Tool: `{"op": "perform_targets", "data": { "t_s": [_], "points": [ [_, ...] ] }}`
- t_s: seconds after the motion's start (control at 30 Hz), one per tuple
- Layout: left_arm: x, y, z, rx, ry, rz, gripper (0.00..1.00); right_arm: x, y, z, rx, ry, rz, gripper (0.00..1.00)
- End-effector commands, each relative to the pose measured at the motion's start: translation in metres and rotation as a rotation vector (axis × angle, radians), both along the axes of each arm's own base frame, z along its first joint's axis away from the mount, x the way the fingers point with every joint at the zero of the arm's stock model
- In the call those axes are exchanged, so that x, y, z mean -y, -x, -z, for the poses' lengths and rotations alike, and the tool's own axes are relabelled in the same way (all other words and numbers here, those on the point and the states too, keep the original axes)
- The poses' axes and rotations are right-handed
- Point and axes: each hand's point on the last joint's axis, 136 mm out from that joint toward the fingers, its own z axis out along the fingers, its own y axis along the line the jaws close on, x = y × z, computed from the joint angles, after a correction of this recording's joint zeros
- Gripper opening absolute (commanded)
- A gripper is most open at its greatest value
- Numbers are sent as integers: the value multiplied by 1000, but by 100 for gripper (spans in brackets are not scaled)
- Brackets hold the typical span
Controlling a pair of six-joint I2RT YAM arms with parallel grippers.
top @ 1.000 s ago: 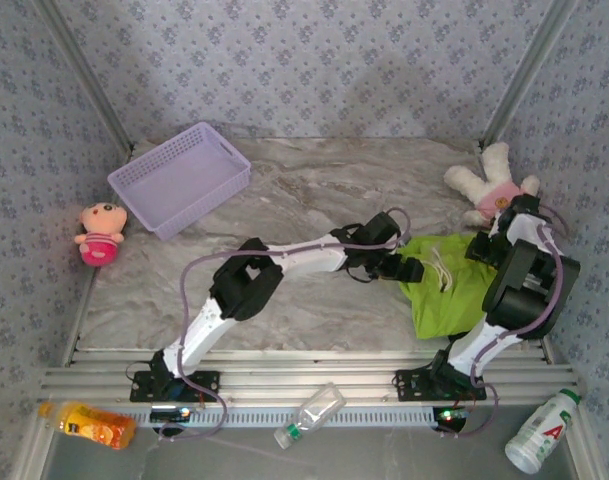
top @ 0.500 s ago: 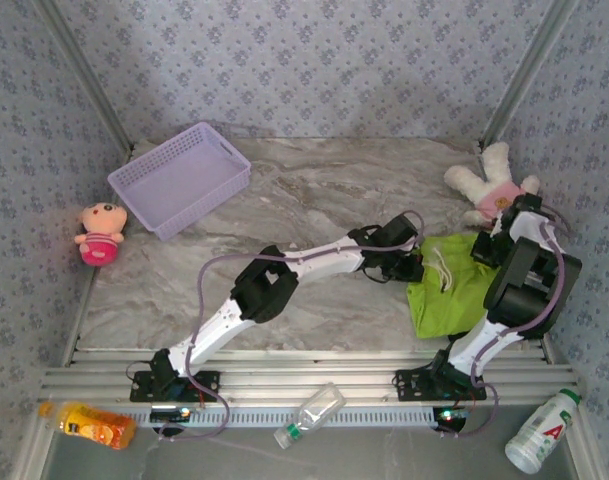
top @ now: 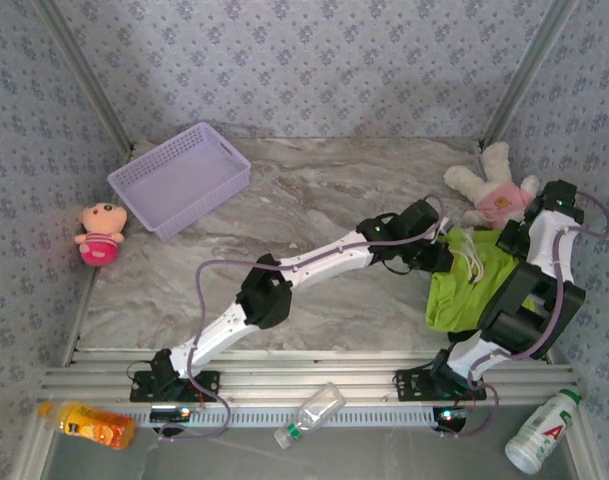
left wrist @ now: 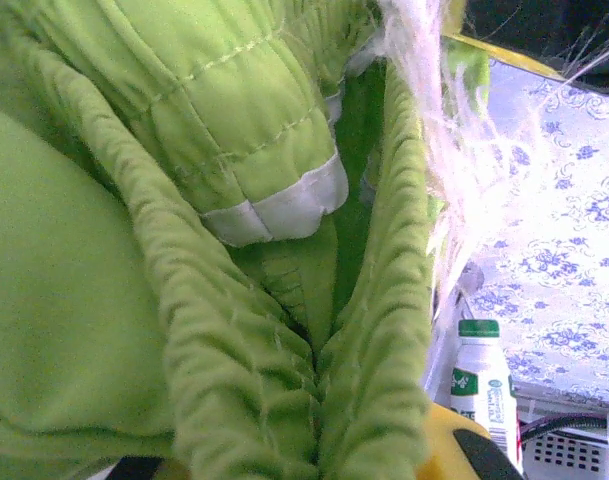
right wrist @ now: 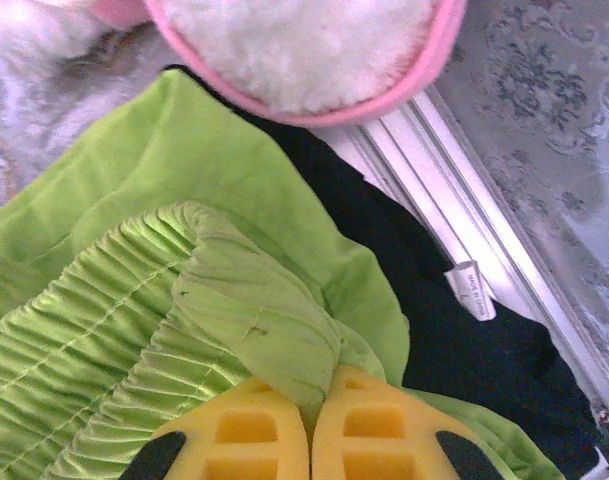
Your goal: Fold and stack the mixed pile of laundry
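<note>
We cannot make out much of the black garment. The right wrist view shows a strip of it with a small white tag, lying under the lime-green garment beside the rail at the surface's edge. From above we can barely tell it from the right arm.

The left jaws are buried in green folds with one yellow corner showing, and they are pinched together on the gathered cloth. The right jaws are closed tight on a fold of the elastic band. The plush toy is cut off at the top of the right wrist view.

A second ago the left arm sat further left, and the green garment lay flatter and reached further left. Now it is drawn up between the two wrists at the right side of the surface, just on the near side of the plush toy.

It has a ruched elastic band, white drawstrings and a white-edged hem.
</note>
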Motion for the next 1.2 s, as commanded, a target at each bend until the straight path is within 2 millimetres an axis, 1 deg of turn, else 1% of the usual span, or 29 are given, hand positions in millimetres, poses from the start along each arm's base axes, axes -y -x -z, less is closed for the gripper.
{"op": "perform_targets", "data": {
  "t_s": [0.0,0.07,0.1,0.13,0.17,0.2,0.27,0.33,0.37,0.4,0.43,0.47,0.5,0.6,0.63,0.67,0.73,0.8,0.87,0.93,0.97,1.07,1.17],
  "points": [
    [-11,13,66,-98,-151,28,12,18,6,15,-55,33,60,5],
    [-16,15,79,-116,-187,31,17,18,5,26,-71,19,67,13],
    [-19,13,83,-119,-203,26,26,17,3,30,-74,11,56,19],
    [-22,11,85,-120,-217,21,37,16,2,32,-76,7,51,28],
    [-25,8,86,-113,-225,14,47,15,2,33,-76,6,50,40],
    [-33,4,87,-114,-255,5,53,15,0,30,-68,11,47,45],
    [-43,-6,83,-97,-279,-13,60,16,-1,21,-45,30,54,57],
    [-54,-19,72,-67,-295,-35,68,16,-4,9,-10,42,54,66],
    [-59,-26,63,-49,-297,-44,69,15,-5,3,9,46,54,74],
    [-66,-33,54,-27,-301,-56,75,12,-6,-3,28,51,50,89],
    [-73,-40,45,-5,-306,-66,83,8,-9,-8,49,54,38,100],
    [-81,-47,34,22,-312,-76,86,4,-9,-14,67,61,27,100],
    [-89,-53,24,49,-319,-88,99,-2,-10,-19,84,66,14,100],
    [-118,-72,-11,139,-336,-129,100,-26,-16,-32,156,51,-45,100],
    [-127,-77,-20,163,-339,-143,100,-34,-16,-33,170,47,-59,100],
    [-139,-84,-31,185,-343,-162,100,-48,-16,-29,180,31,-92,100],
    [-166,-96,-44,213,-364,-203,100,-74,-23,-33,229,11,-151,100],
    [-195,-106,-53,246,-393,-247,100,-102,-32,-36,286,-11,-222,100],
    [-230,-116,-55,276,-437,-295,100,-130,-41,-37,340,-22,-296,100],
    [-272,-126,-53,313,-492,-353,100,-155,-51,-35,396,7,-375,100],
    [-292,-128,-49,318,-522,-380,100,-165,-55,-34,419,16,-408,100],
    [-362,-133,-42,327,-590,-497,100,-189,-65,-25,490,22,-480,100],
    [-432,-131,-34,350,-657,-618,100,-205,-74,-8,542,19,-533,100]
  ]
}}
